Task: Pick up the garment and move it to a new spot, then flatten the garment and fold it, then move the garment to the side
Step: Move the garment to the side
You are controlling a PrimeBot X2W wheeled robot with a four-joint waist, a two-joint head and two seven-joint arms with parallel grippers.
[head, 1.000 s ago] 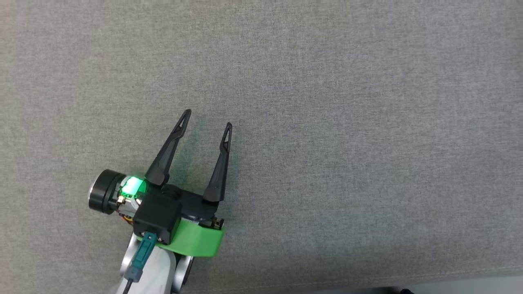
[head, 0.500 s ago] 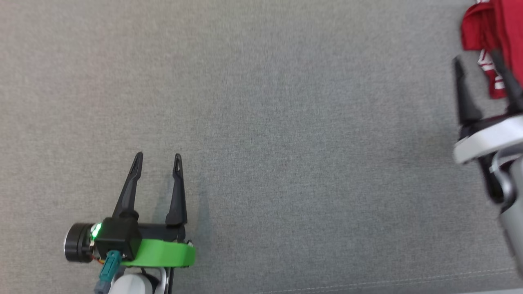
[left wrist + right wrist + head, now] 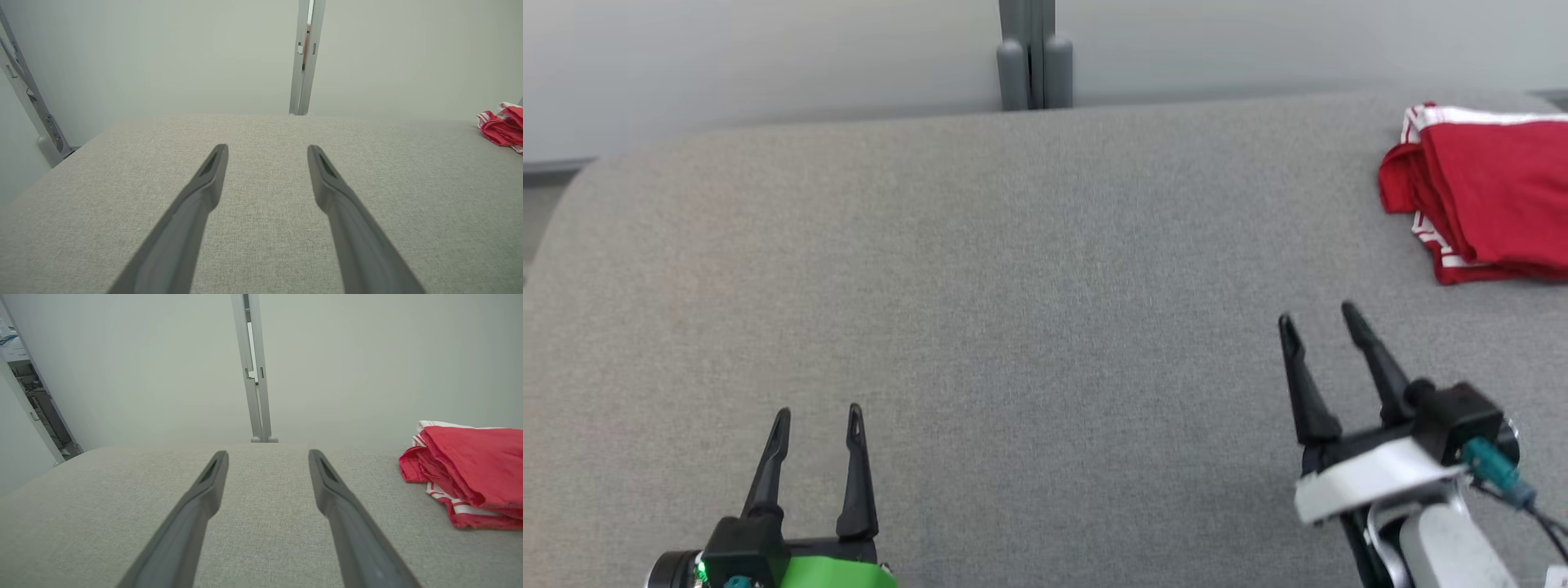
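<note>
Head cam's swung up vs a sec ago: the grey pad's [image 3: 1013,269] far edge & the wall now show. Red garment [image 3: 1490,200] w/ white trim lies folded at the pad's far right, near the right gripper [image 3: 1316,314], not touching. Left gripper [image 3: 818,411] is well apart. Both claws spread, empty. Cloth looks light, floppy, prob layered, so I'd pinch the near trimmed edge.

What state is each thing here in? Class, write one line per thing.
red garment, folded stack lying on the grey surface, not held
left end effector, open, empty
right end effector, open, empty, apart from the garment
grey surface, flat, garment at its far right
</note>
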